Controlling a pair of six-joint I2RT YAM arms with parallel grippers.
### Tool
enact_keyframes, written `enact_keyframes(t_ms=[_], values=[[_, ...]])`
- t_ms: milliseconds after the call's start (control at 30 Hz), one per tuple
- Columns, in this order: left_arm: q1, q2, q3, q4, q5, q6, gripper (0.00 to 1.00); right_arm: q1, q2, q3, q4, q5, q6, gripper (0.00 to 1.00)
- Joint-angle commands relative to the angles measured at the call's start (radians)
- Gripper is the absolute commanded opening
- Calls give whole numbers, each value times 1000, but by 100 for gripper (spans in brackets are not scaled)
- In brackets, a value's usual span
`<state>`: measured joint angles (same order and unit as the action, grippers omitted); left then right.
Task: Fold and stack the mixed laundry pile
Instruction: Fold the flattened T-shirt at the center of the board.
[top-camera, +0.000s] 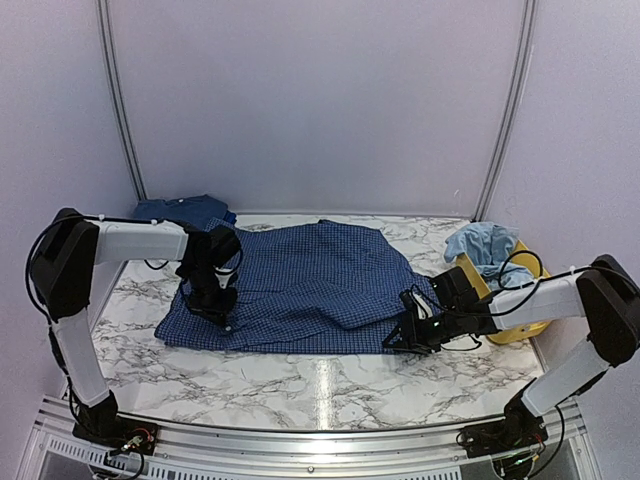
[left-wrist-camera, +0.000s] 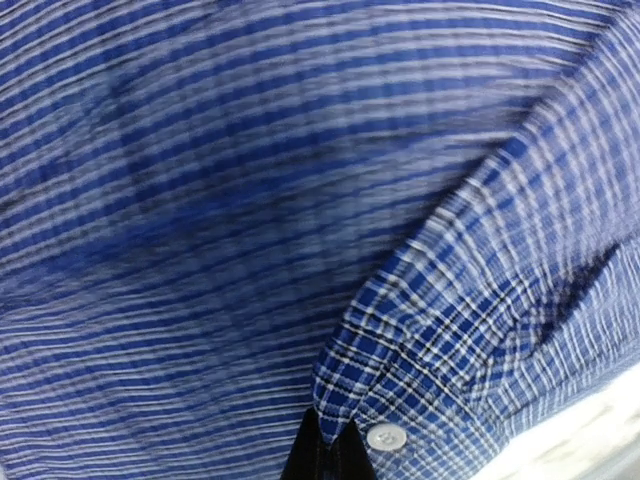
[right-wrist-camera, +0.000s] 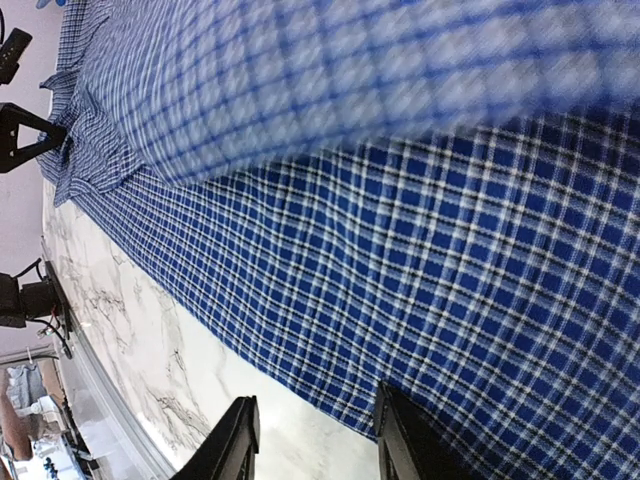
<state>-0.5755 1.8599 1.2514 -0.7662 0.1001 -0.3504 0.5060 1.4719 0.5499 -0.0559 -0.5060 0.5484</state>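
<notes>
White marble table (top-camera: 300, 385) | navy small-check button-up shirt (top-camera: 310, 285) spread for folding | left gripper (top-camera: 226, 322) pinches shirt cloth, table's left side | right gripper (top-camera: 400, 342) half-open, lining up on hem

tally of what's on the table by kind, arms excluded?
Navy small-check button-up shirt, spread flat: 1
Solid dark-blue piece, rear left: 1
Plain light-blue garment, bunched at the tub: 1
Yellow plastic tub: 1
Total: 4 (3 garments, 1 tub)
</notes>
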Motion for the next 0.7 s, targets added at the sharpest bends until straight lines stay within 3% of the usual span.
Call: enact_keyframes(t_ms=[0, 300, 467, 567, 667], values=[[82, 33, 60, -169, -166, 122, 0, -15, 33, -45, -83, 81, 0, 40], [123, 138, 263, -224, -343, 222, 0, -15, -17, -71, -104, 71, 2, 38], [123, 189, 327, -249, -372, 249, 7, -15, -83, -49, -167, 54, -25, 38], [125, 174, 304, -257, -412, 240, 21, -15, -161, 5, -250, 17, -80, 38], [128, 102, 275, -252, -427, 194, 51, -15, -264, 54, -287, -64, -126, 42]])
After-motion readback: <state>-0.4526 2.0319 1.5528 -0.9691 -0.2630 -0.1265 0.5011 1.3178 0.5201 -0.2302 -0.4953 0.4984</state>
